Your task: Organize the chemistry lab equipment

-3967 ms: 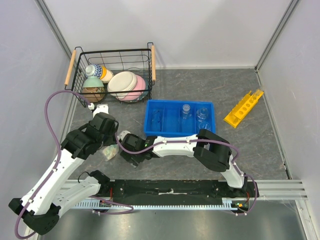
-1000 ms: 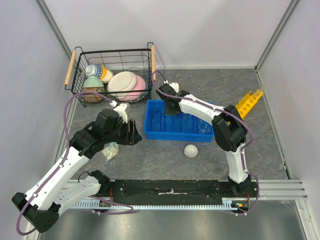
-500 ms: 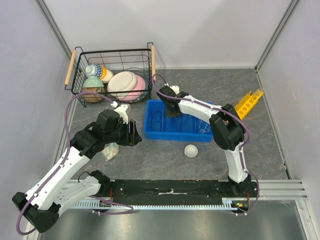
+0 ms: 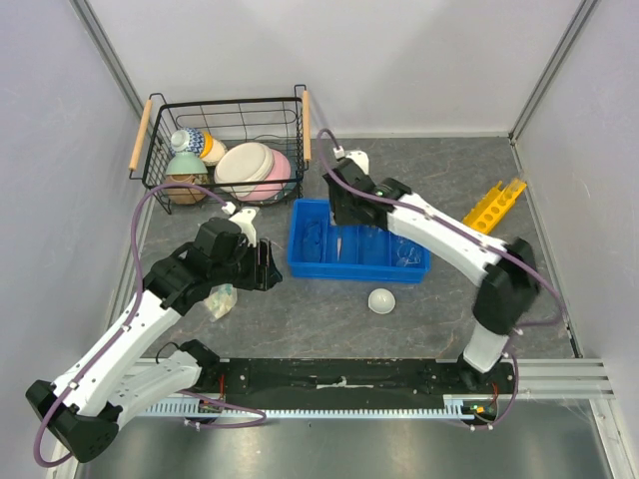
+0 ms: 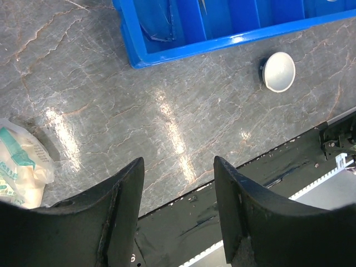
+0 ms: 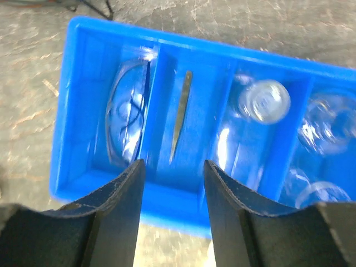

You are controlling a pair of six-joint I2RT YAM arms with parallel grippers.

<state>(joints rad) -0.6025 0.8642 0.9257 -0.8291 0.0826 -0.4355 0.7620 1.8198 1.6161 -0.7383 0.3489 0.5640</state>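
Note:
A blue tray [image 4: 312, 264] in mid-table holds clear glass vessels [image 6: 264, 101], a round glass dish [image 6: 129, 119] and a pair of tweezers [image 6: 181, 117] in separate compartments. A small white domed dish [image 4: 380, 299] lies on the table just in front of the tray; it also shows in the left wrist view [image 5: 279, 71]. A yellow rack [image 4: 486, 215] lies at the far right. My right gripper [image 4: 342, 215] hovers open and empty over the tray's left part [image 6: 171, 206]. My left gripper [image 4: 270, 267] is open and empty, left of the tray [image 5: 178, 206].
A black wire basket [image 4: 228, 108] with pastel bowls and cups stands at the back left. A small plastic bag [image 4: 220, 299] lies under my left arm, also in the left wrist view [image 5: 22, 167]. The black base rail [image 4: 339, 377] runs along the near edge.
My right arm's elbow has swung out to the right and its gripper has moved well back and up over the tray's left end. The left gripper has moved to the right and turned; the white dish has stayed put.

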